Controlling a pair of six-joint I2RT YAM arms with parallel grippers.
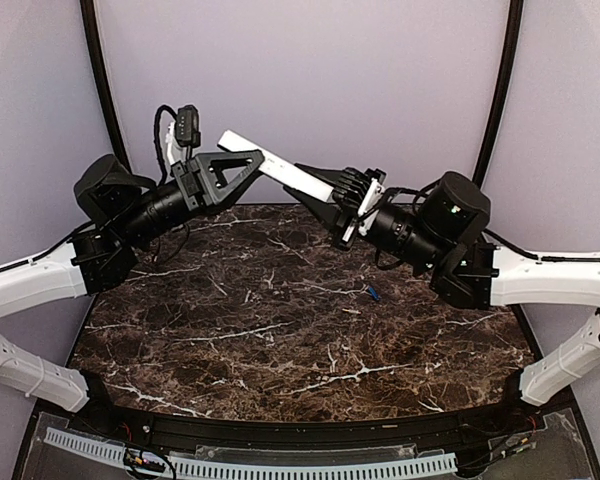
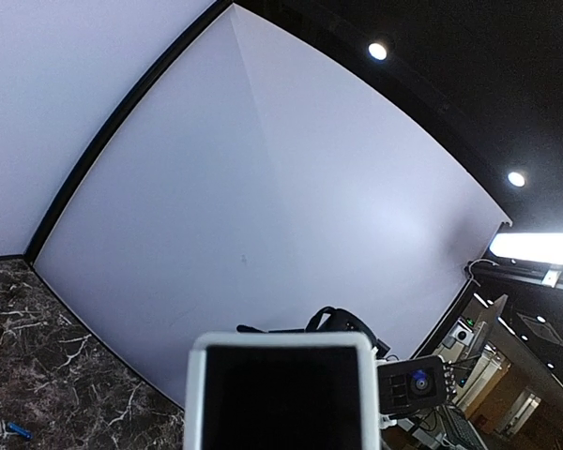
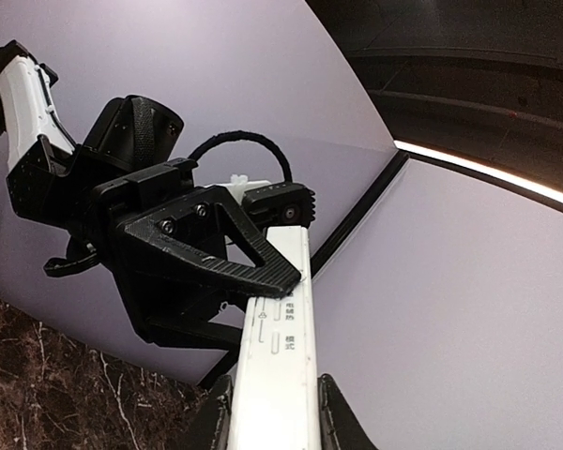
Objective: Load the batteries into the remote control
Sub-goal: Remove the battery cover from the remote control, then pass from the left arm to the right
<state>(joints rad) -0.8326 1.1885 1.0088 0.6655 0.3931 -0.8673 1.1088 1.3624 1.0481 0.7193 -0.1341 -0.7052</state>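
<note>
**A:** Where is the slim white rectangular plastic remote control (image 1: 278, 163) sitting at this entry?

**B:** It is hanging in the air above the far part of the dark brown marble-patterned table (image 1: 280, 350), touching nothing but the two tools. It is lying tilted, with the higher end toward the left arm and the lower end toward the right arm.

**A:** State of the tools?

**B:** The black left gripper (image 1: 252, 160) is clamping the bar partway along its upper half, so a short white stub is sticking out behind it. The black right gripper (image 1: 310, 192) is clenching the lower end. In the right wrist view its fingers (image 3: 336, 422) are pressing on both long edges of the remote control (image 3: 280, 375), and the left gripper (image 3: 272, 281) is biting across the bar farther up.

**A:** Surface details?

**B:** The face is showing small grey printed marks and outlined button shapes in the right wrist view. In the left wrist view the near end (image 2: 195, 398) is appearing as a white rounded frame around a dark rectangle. What is inside that dark area cannot be told.

**A:** And the cells?

**B:** One tiny blue cylindrical battery (image 1: 373, 293) is lying on the table right of centre, below the right gripper and well apart from the remote control. It is also showing at the lower left of the left wrist view (image 2: 19, 430).
</note>
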